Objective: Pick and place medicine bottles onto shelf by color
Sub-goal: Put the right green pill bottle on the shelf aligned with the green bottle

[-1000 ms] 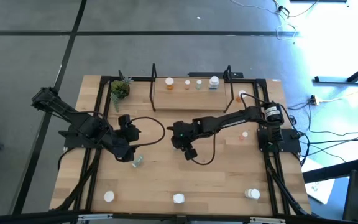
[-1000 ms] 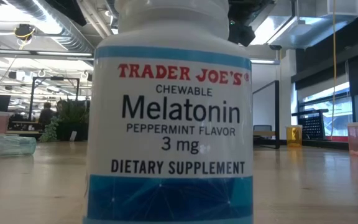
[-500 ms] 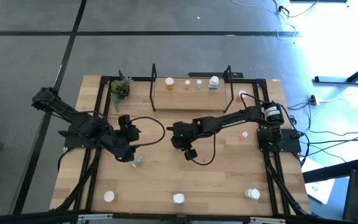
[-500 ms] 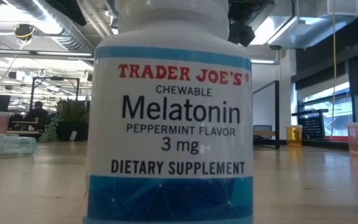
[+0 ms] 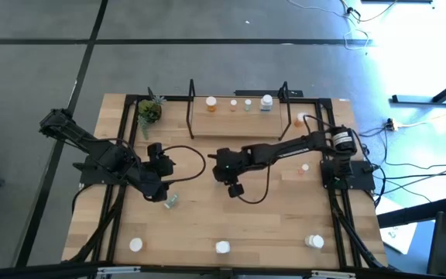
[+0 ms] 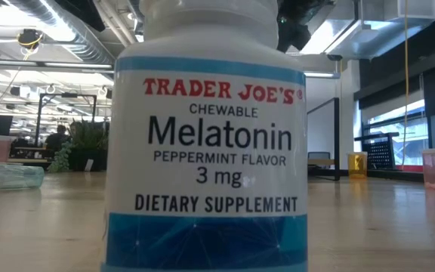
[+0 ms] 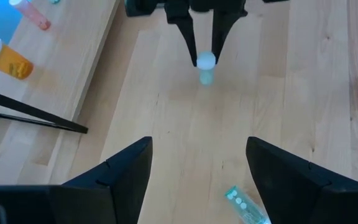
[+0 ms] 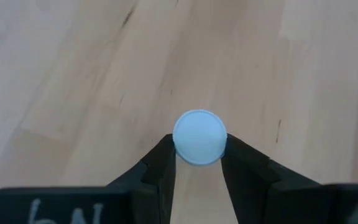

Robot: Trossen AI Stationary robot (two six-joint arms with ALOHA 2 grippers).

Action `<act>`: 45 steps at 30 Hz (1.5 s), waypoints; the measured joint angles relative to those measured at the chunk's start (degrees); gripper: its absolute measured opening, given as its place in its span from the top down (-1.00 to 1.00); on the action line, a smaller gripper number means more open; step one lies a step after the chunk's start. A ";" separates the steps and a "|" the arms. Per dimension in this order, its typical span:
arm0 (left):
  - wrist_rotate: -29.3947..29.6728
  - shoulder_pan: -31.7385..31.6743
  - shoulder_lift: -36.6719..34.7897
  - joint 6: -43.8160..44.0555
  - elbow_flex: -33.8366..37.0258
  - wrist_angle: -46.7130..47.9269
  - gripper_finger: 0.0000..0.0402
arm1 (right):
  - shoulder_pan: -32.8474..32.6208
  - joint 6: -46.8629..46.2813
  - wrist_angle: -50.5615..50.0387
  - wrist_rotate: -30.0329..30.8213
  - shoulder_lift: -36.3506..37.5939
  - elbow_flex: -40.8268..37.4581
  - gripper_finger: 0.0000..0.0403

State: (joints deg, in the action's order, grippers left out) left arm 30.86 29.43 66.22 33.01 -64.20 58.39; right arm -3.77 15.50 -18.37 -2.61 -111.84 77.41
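Note:
My right gripper (image 5: 235, 188) is at mid-table, shut on a tiny pale green bottle with a white cap (image 8: 199, 138). The bottle also shows in the left wrist view (image 7: 205, 65). My left gripper (image 7: 197, 165) is open and empty, well above the table to the left (image 5: 157, 190). Below it, another pale green bottle (image 5: 170, 201) lies on its side. The shelf (image 5: 238, 112) stands at the far edge. It holds an orange bottle, a pink one, a green one (image 5: 247, 103) and a larger white one (image 5: 266, 101). My right gripper pinches the bottle's white cap (image 8: 188, 152) between its two fingertips (image 8: 160, 162), one on each side. The fingers come from above, pointing down. The bottle stays upright below them, and I cannot tell whether its base is clear of the table.
White bottles stand along the near edge (image 5: 136, 245) (image 5: 313, 242). One of them, a large melatonin bottle (image 6: 206, 151), blocks most of the low view. An orange bottle (image 5: 300, 118) and a pink one (image 5: 304, 168) are at the right. A potted plant (image 5: 149, 111) stands beside the shelf's left end.
My right gripper has gone up a little, still shut on the pale green bottle.

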 joint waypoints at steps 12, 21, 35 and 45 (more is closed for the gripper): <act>-0.03 -0.02 0.04 -0.02 0.00 -0.04 -0.26 | 2.28 -0.19 -6.66 2.99 7.46 -0.02 0.41; -0.03 -0.01 0.04 -0.06 0.00 -0.07 -0.26 | 7.67 -1.25 -11.14 3.19 13.32 -0.02 0.41; -0.01 0.00 0.04 -0.11 0.00 0.14 -0.26 | 12.77 -3.16 -24.56 8.20 19.36 -0.16 0.41; -0.03 -0.06 0.04 -0.15 0.00 0.16 -0.26 | 15.10 -10.63 -5.99 10.02 30.80 -17.06 0.41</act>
State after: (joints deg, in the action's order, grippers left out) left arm 30.84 29.36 66.26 32.86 -64.20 58.55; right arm 11.33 4.87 -24.36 7.41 -81.04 60.34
